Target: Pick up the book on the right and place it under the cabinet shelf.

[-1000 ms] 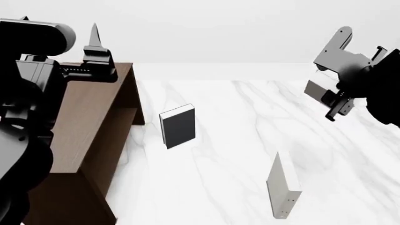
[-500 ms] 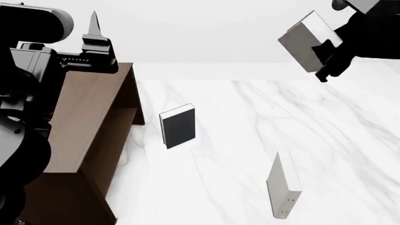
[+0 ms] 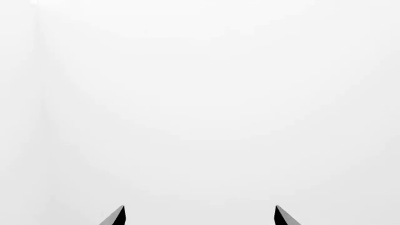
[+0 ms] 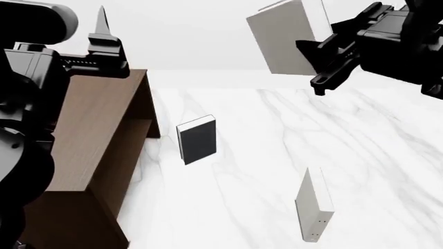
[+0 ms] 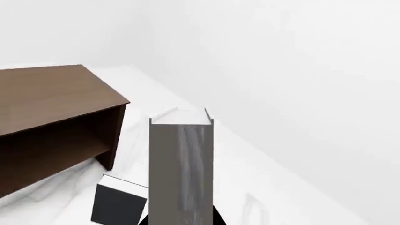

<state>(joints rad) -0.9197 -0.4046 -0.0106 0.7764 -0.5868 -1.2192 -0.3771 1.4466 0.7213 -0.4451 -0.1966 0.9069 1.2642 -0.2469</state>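
Observation:
The off-white book point(image 4: 287, 36) hangs high in the air at the upper right of the head view, tilted, clamped in my right gripper point(image 4: 324, 58). In the right wrist view the book point(image 5: 181, 164) stands between my right gripper's point(image 5: 181, 221) dark fingers, its narrow edge toward the camera. The dark brown cabinet shelf point(image 4: 104, 129) stands at the left on the marble floor; its open side and inner board show in the right wrist view point(image 5: 56, 126). My left gripper point(image 4: 104, 39) points up above the cabinet top, open and empty, facing a blank wall point(image 3: 198, 218).
A black-covered book point(image 4: 197, 139) stands upright on the white marble floor point(image 4: 263, 155) near the cabinet, also in the right wrist view point(image 5: 119, 204). A pale grey book with tiny dots point(image 4: 315, 205) stands upright at the front right.
My right gripper has risen and swung left with the off-white book, which now shows its broad cover. The left arm has barely moved.

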